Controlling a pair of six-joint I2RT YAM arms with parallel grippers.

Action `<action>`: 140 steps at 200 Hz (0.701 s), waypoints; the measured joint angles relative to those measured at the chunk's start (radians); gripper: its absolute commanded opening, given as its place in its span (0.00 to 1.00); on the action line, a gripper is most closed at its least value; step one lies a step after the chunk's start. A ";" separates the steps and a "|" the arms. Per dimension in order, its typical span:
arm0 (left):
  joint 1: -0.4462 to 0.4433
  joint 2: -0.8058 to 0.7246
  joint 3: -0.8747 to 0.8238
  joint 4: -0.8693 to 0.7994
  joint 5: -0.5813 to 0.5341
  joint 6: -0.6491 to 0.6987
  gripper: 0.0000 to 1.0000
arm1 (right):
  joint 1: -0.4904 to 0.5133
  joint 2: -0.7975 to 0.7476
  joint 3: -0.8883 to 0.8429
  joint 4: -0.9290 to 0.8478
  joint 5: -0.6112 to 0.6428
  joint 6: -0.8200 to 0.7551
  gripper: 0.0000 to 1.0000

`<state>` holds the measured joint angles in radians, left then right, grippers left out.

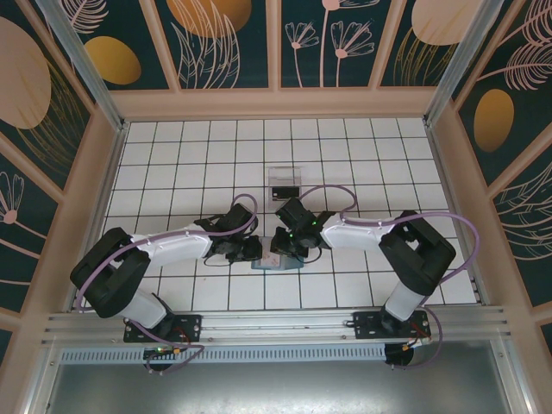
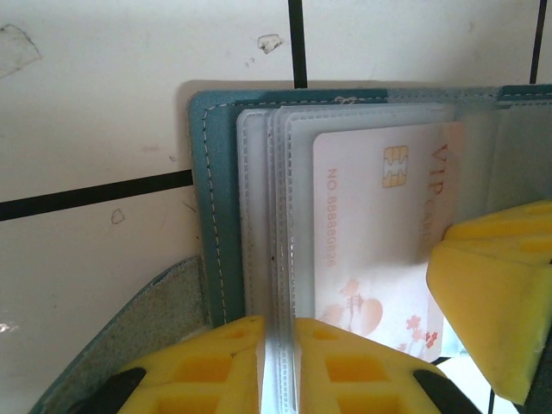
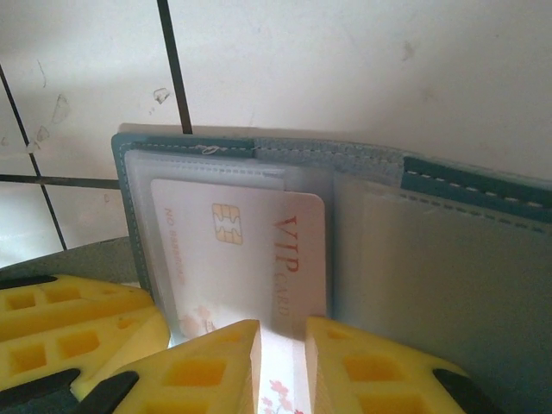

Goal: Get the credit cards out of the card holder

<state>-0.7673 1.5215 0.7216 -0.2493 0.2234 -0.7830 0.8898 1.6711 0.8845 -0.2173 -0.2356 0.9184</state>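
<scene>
One credit card [image 3: 250,250] is sitting in a clear plastic sleeve [image 2: 259,216] of the card holder [image 2: 211,216]. It is showing "VIP CARD" in orange-red beside a gold chip, a faint "NO 8888…" line, and pink blossoms. Holder is lying open on the white tiled table [image 2: 103,103]: teal, stitched edge, suede-like lining. Left tool [image 2: 278,332] is clenching the stacked sleeves' edge. Right tool [image 3: 283,332] is standing narrowly parted at the card's end; grip, cannot tell.
</scene>
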 measured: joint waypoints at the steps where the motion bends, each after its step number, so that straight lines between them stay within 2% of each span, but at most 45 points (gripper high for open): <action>1: 0.000 0.000 0.000 0.000 0.000 0.000 0.17 | 0.000 0.000 0.000 0.000 0.000 0.000 0.24; 23: 0.000 0.000 0.000 -0.002 0.000 0.000 0.17 | 0.000 -0.002 0.000 -0.011 0.010 -0.002 0.28; 76: 0.000 0.000 0.016 -0.029 0.000 0.004 0.18 | 0.000 -0.064 -0.002 -0.035 0.026 -0.003 0.29; 112: 0.000 0.000 0.071 -0.053 -0.003 0.014 0.27 | -0.008 -0.076 -0.032 -0.033 0.025 -0.003 0.28; 140: 0.000 0.000 0.111 -0.068 -0.002 0.019 0.28 | -0.013 -0.074 -0.047 -0.032 0.024 -0.003 0.28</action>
<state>-0.7677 1.5215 0.8330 -0.3176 0.2211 -0.7635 0.8764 1.5970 0.8371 -0.2497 -0.2111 0.9154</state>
